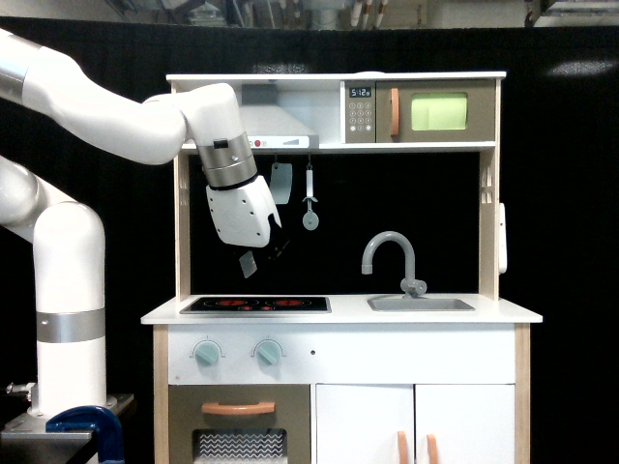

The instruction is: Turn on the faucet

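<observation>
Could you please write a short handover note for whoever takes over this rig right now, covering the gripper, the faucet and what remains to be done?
Gripper: empty, tilted toward the exterior view's right, in the air above the stovetop; against the dark backdrop I cannot tell whether it is open or shut.
Faucet: at the back of the sink, on the exterior view's right half of the counter, spout arched toward the exterior view's left, small lever at its base. The gripper is well apart from it.
Done: nothing on the faucet yet; it is untouched.
Left: carry the gripper across to the lever, make contact and turn it on.
</observation>
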